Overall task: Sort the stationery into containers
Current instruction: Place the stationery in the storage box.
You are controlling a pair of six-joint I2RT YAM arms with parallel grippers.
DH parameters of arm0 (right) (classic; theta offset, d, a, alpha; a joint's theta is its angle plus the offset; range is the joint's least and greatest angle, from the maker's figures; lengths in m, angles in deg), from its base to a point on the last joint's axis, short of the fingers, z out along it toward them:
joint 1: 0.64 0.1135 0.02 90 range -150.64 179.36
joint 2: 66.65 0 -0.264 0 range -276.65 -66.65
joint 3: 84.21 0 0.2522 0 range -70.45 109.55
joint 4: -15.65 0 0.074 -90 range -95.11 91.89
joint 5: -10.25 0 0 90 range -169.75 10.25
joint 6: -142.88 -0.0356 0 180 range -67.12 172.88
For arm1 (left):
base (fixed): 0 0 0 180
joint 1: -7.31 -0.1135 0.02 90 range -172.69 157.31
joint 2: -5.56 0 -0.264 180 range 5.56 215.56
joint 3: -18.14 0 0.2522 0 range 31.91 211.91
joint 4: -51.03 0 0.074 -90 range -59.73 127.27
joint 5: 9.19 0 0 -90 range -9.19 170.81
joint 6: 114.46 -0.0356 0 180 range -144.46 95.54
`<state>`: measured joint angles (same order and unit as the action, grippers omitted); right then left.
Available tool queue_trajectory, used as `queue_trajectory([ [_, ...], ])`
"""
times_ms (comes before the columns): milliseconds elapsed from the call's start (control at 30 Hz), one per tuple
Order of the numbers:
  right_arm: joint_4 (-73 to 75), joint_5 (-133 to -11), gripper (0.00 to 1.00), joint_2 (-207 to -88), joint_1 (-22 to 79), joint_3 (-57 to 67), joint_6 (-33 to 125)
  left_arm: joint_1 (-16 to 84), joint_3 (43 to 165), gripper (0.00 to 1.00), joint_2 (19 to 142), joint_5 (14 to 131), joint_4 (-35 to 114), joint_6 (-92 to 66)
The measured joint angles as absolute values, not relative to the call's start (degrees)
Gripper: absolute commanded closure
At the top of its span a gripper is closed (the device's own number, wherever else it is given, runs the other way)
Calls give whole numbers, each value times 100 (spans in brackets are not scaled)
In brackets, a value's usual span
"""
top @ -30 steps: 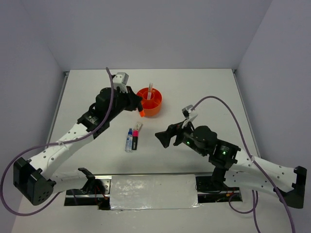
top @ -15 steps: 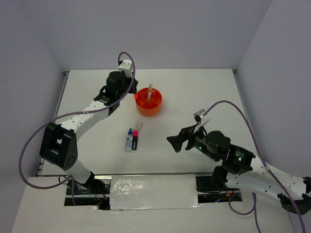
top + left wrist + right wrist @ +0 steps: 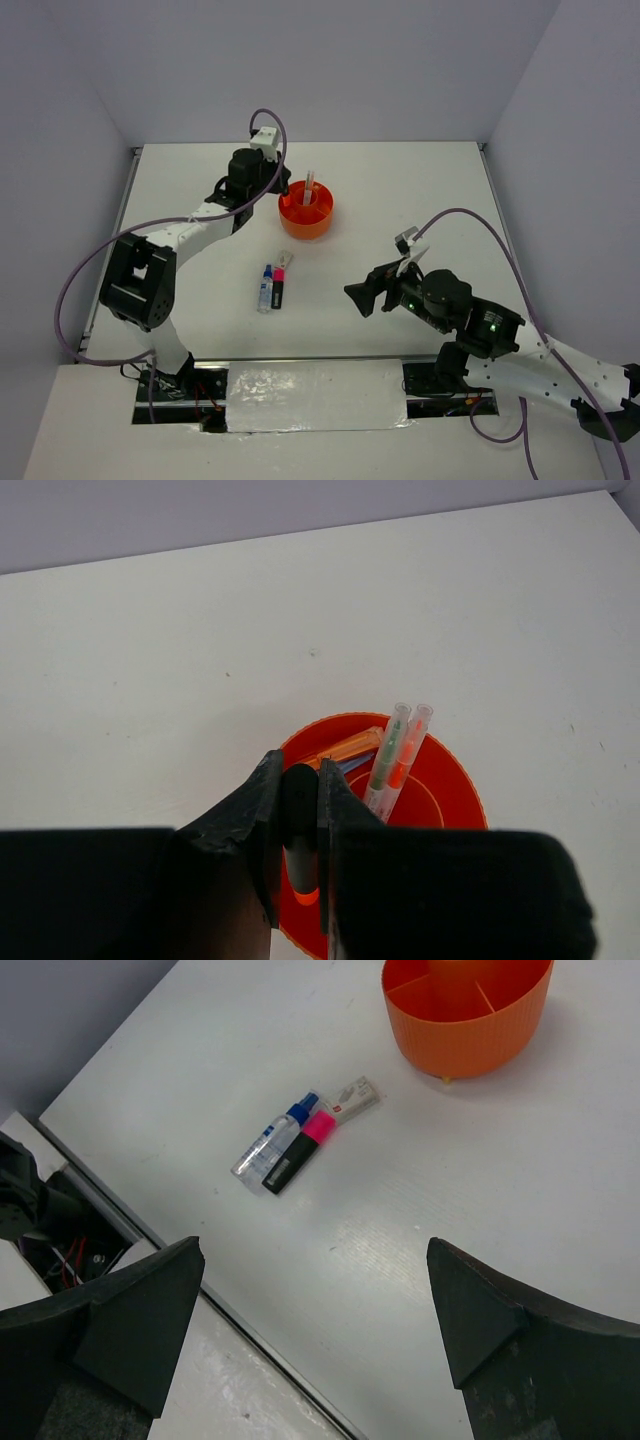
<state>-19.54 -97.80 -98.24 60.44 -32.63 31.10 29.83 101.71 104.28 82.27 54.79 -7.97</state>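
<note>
The round orange organiser (image 3: pixel 318 222) stands at the back centre and also shows in the right wrist view (image 3: pixel 467 1030). My left gripper (image 3: pixel 277 190) is at its left rim, shut on the orange-black highlighter (image 3: pixel 298 830), which hangs upright above the organiser's (image 3: pixel 450 805) ring compartment. Two thin pens (image 3: pixel 395 755) lean in the central tube, and an orange piece (image 3: pixel 350 747) lies in a compartment. The blue-capped spray bottle, pink-black highlighter (image 3: pixel 300 1150) and short peach piece (image 3: pixel 355 1097) lie together on the table. My right gripper (image 3: pixel 312 1260) is open and empty, to their right.
The table's near edge with a metal rail (image 3: pixel 260 1345) runs under my right gripper. A taped strip (image 3: pixel 315 395) lies between the arm bases. Grey walls close the back and both sides.
My left gripper carried the orange-black highlighter from in front of the organiser down to its left rim. My right arm drew back to the right, then stayed still.
</note>
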Motion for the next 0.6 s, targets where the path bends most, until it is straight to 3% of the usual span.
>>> queue_trajectory([
  [67,-1954,-9736,0,-9901,6044,-3263,3112,2983,10151,68,10467,8179,5529,-766],
  [100,-1952,-9705,0,-9949,6044,-3263,3112,2983,10151,54,10483,8166,5547,-753],
  [200,-1936,-9638,0,-10073,6044,-3263,3132,2983,10149,34,10487,8131,5571,-734],
  [267,-1906,-9583,0,-10139,6044,-3263,3136,2983,10114,26,10485,8126,5647,-683],
  [467,-1772,-9539,0,-10443,6044,-3263,3136,2981,9740,17,10229,8207,5604,-609],
  [600,-1665,-9732,0,-11164,6039,-3147,2826,2981,9723,3,9554,8421,4913,-314],
])
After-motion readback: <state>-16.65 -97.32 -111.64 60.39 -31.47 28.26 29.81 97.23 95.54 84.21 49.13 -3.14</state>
